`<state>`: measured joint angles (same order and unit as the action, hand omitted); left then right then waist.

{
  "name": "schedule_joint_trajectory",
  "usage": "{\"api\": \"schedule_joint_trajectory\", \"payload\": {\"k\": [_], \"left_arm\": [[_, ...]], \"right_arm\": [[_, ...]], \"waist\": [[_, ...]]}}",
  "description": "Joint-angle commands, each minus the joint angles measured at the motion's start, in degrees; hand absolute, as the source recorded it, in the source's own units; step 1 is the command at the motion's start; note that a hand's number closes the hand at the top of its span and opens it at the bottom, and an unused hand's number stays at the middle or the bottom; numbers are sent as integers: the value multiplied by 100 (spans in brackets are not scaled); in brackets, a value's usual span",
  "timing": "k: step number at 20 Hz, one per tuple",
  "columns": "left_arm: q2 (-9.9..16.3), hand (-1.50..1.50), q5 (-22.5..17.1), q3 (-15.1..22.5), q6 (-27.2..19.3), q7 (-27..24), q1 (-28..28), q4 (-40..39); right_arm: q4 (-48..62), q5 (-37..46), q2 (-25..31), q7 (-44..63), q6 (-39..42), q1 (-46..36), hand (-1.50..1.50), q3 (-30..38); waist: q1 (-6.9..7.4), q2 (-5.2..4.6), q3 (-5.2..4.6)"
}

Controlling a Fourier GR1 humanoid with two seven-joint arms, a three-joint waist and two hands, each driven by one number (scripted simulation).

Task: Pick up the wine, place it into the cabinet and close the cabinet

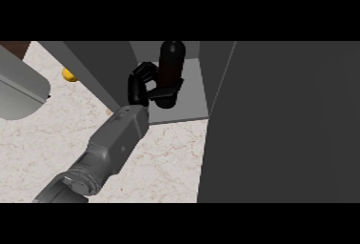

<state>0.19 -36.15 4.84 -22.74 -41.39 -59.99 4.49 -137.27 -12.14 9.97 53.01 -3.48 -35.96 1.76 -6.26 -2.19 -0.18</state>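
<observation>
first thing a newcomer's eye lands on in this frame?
The dark wine bottle at upper centre, standing on the cabinet shelf with a black hand curled round it. Then the big grey cabinet door filling the right side, and a small yellow object on the counter at upper left.

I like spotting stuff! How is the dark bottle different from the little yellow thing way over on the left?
The wine bottle is dark, nearly black; the yellow thing is bright. The bottle is tall and stands upright on the cabinet's grey floor, while the yellow thing is small and sits on the marble counter, half hidden behind the cabinet's side wall. The left hand curls round the bottle; nothing touches the yellow thing.
</observation>
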Motion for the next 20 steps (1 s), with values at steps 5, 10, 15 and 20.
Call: {"api": "schedule_joint_trajectory", "payload": {"k": [5,10,15,20], "left_arm": [[-18,150,-188,-58,539,-256,413,99],[-19,150,-337,-9,778,-96,649,57],[-19,150,-456,131,598,-140,813,113],[-19,150,-485,269,486,-211,1008,77]], "right_arm": [[-29,-354,-19,-43,53,-36,-150,180],[-68,-173,-128,142,-61,-128,-150,-181],[-28,-396,-124,-70,80,27,-150,24],[109,-319,-205,-128,69,-32,-150,-116]], "waist": [[-115,12,0],[-202,35,-14],[-434,15,-5],[-400,-10,-13]]}}
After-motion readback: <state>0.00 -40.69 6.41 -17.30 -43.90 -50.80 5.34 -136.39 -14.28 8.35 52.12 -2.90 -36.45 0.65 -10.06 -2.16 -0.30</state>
